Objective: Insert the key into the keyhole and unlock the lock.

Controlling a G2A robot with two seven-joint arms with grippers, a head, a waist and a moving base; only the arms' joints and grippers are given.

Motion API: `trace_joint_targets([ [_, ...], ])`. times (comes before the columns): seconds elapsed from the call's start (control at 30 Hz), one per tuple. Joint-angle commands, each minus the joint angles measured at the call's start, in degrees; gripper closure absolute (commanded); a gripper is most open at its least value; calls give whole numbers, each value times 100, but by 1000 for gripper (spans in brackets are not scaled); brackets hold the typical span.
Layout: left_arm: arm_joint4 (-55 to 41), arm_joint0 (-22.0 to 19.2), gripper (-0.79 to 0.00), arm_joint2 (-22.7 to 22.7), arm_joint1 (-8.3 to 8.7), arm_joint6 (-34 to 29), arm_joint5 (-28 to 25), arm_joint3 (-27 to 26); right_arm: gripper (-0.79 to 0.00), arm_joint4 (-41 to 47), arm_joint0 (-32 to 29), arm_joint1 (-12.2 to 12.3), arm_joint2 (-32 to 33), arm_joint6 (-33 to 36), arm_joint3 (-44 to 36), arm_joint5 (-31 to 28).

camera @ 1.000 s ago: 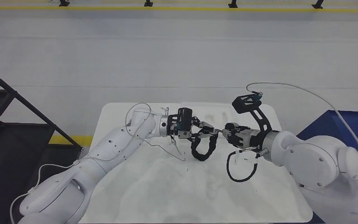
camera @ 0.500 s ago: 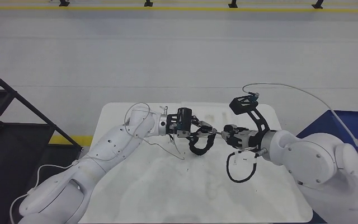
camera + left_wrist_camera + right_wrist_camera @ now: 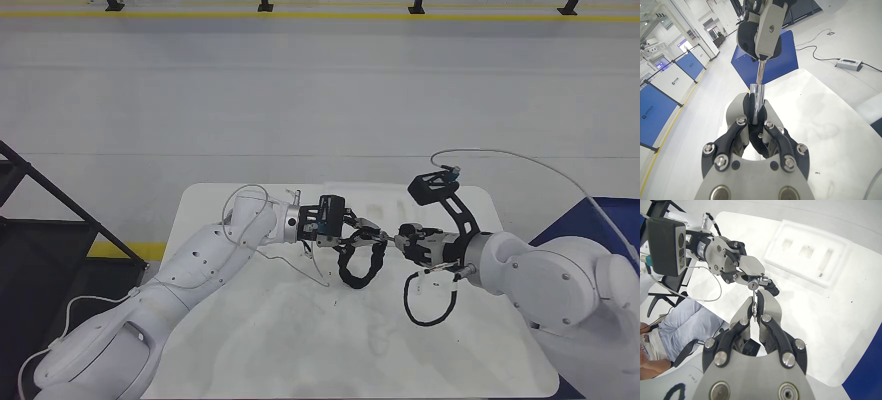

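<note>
My left gripper (image 3: 755,106) is shut on the lock (image 3: 757,98), a chrome cylinder with a black looped cable (image 3: 358,268) hanging under it above the white table (image 3: 300,330). My right gripper (image 3: 754,306) is shut on the silver key (image 3: 754,308). In the left wrist view the key blade (image 3: 760,73) points at the cylinder's end, its tip right at the rim. In the right wrist view the keyhole face (image 3: 753,285) sits just beyond the key tip, which lies slightly off the slot. In the top view the two grippers meet nose to nose at the lock (image 3: 385,238) over the table's middle.
A white foam tray (image 3: 806,256) with three recesses lies on the table behind the grippers. A black cable loop (image 3: 428,300) hangs from the right arm. A blue panel (image 3: 772,56) and floor cables stand beyond the table edge.
The right gripper with the key has barely moved. The left gripper and its hanging cable have barely moved either.
</note>
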Motion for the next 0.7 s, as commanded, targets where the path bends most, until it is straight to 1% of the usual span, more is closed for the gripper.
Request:
trace_joint_targets([
  [0.0,16,6,0,-9,-2,2,-14,-4,0,-8,6,1,-16,12,9,9],
  [0.67,114,46,0,-84,-40,-15,-111,5,0,3,61,7,-107,-12,60,-3],
])
